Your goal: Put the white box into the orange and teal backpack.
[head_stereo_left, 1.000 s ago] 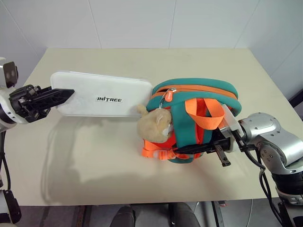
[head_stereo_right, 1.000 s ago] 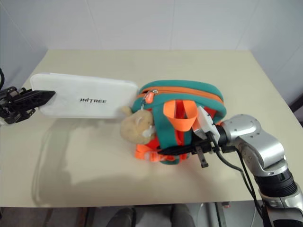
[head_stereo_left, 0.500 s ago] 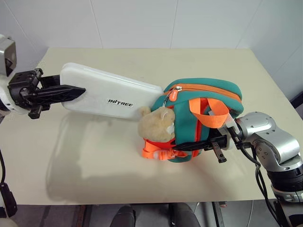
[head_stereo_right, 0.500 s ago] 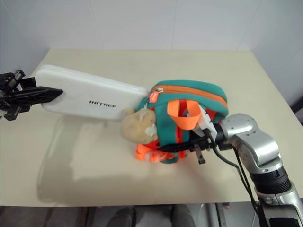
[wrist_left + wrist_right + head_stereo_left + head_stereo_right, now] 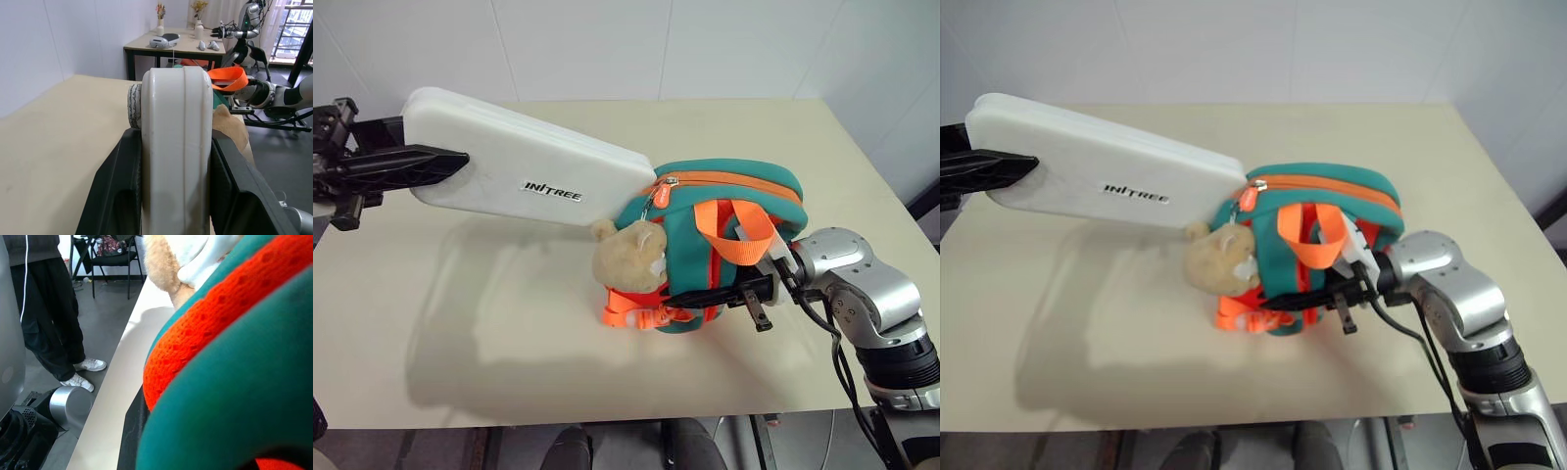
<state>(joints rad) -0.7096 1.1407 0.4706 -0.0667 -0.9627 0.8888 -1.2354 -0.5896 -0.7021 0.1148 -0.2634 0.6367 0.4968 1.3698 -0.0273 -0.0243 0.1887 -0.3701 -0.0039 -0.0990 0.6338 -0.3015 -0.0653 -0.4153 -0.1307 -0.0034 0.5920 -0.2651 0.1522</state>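
Observation:
The white box (image 5: 533, 166) hangs above the table, its left end raised and its right end dipping to the zip at the top of the orange and teal backpack (image 5: 724, 201). My left gripper (image 5: 435, 164) is shut on the box's left end. In the left wrist view the box (image 5: 176, 147) stands edge-on between the two black fingers (image 5: 117, 196). The backpack rests on the table with a tan plush toy (image 5: 628, 259) on its left side. My right gripper (image 5: 705, 294) is shut on the backpack's lower near side, where teal and orange fabric (image 5: 234, 382) presses against its camera.
The beige table (image 5: 509, 323) ends at a white wall behind and an open edge in front. Beside the table a person's legs (image 5: 49, 323) stand on the floor. A desk with vases (image 5: 176, 44) and another robot (image 5: 249, 19) stand further off.
My left gripper has lifted the box off the table, rolled it and tilted it, so its right end now points down at the backpack's zip. The right gripper has kept its hold.

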